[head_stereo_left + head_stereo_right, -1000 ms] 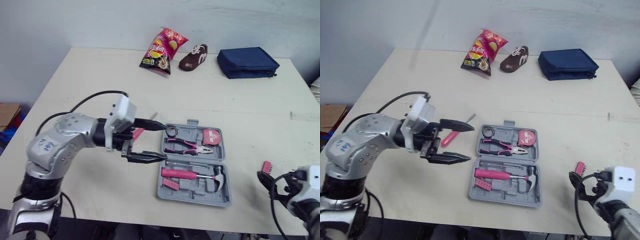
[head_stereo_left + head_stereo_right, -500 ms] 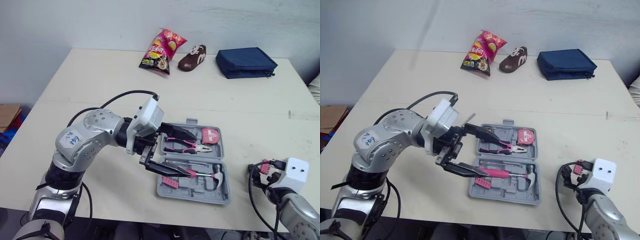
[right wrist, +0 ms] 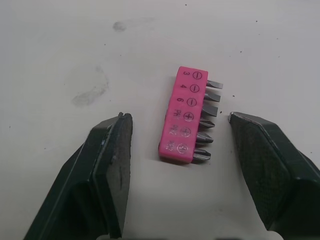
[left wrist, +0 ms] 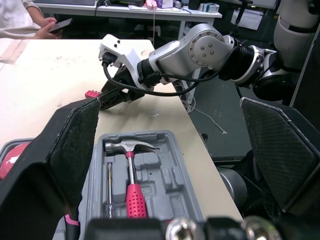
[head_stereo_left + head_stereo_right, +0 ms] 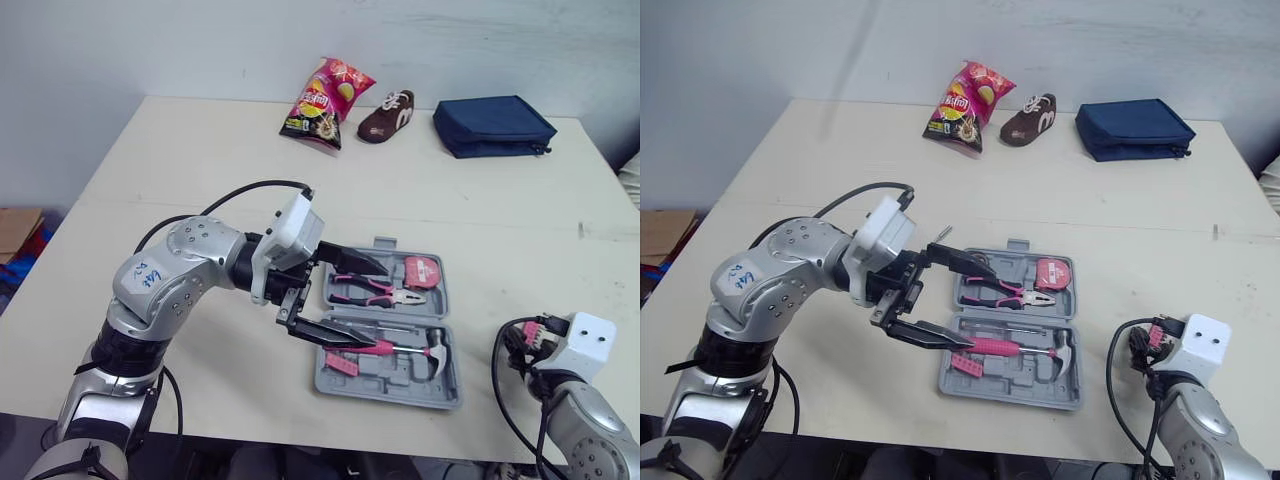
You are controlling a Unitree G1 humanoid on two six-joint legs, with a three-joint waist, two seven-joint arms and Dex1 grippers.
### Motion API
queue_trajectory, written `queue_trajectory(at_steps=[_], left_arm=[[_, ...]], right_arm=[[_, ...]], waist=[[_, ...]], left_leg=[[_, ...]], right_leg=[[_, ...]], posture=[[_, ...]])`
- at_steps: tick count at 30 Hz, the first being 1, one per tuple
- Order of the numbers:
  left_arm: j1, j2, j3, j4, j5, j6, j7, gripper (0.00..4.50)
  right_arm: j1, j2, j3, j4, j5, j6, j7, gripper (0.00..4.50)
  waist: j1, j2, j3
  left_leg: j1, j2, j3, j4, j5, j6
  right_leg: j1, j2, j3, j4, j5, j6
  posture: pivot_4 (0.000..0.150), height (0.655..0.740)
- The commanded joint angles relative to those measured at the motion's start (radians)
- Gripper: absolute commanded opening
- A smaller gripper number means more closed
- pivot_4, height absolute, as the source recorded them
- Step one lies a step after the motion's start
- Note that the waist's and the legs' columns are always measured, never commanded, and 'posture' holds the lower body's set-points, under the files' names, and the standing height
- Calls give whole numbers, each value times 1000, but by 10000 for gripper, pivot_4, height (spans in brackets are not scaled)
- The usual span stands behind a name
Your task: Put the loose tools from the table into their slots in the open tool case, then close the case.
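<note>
You are holding the left gripper (image 5: 368, 306) wide apart and empty, hovering over the left part of the tool case (image 5: 400, 385) at frame centre. A second ago it was hanging left of the case, over the table (image 5: 200, 150) beside the screwdriver (image 5: 943, 231), so you are swinging away from that tool without it; its metal tip is peeking past the wrist, just left of the case's upper corner. I judge that the screwdriver is still waiting for its slot.

Your right gripper (image 5: 527, 345), at the lower right of the frame, is also standing apart. It has been turning inward over the last second and is straddling the pink bit holder (image 3: 186, 116) on the table, well right of the case; that piece is looking ready for a pinch.

The right wrist view is giving you detail that the head views are leaving as a pink speck: the bit holder is lying between the fingers (image 3: 107, 165), touching neither, with its bits pointing toward one of them. The left wrist view is showing the hammer (image 4: 131, 172) and a thin rod (image 4: 109, 187) seated in the case, and a person's hand (image 4: 47, 30) holding a phone in the upper left. The head views are adding the pliers (image 5: 375, 290) and tape measure (image 5: 422, 272); along the far table edge they are adding a chip bag (image 5: 325, 100), a shoe (image 5: 385, 115) and a blue pouch (image 5: 493, 123).
</note>
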Motion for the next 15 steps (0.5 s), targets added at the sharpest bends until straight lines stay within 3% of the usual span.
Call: queue_trajectory(at_steps=[1,4,7,10,15], left_arm=[[-10,4,5,-20,12,-28,-6,45000],[-13,2,4,-15,18,-33,-7,45000],[-3,10,4,-26,21,-34,-13,45000],[24,49,-16,-32,57,-63,-55,45000],[78,116,-49,-36,102,-115,-127,45000]], right_arm=[[24,15,-24,21,-35,-3,-27,24422],[40,-16,13,3,-76,-22,-15,10793],[103,-109,67,-42,-129,-58,57,10793],[184,-269,77,-114,-113,-103,242,10793],[215,-521,-51,-173,85,-104,606,10793]], waist=[[1,-1,0],[4,-1,0],[6,-1,0],[4,0,0],[-12,2,3]], left_leg=[[0,0,0,0,0,0],[0,0,0,0,0,0],[-1,-1,0,-1,0,0],[-1,-1,0,-1,0,0],[0,0,1,-1,0,0]], right_leg=[[0,0,0,0,0,0],[0,0,0,-1,0,0],[0,-1,0,-1,0,0],[0,-1,0,-2,-1,1],[0,1,1,-1,0,2]], posture=[[1500,7400],[1500,7400],[1500,7400],[1500,7400],[1500,7400]])
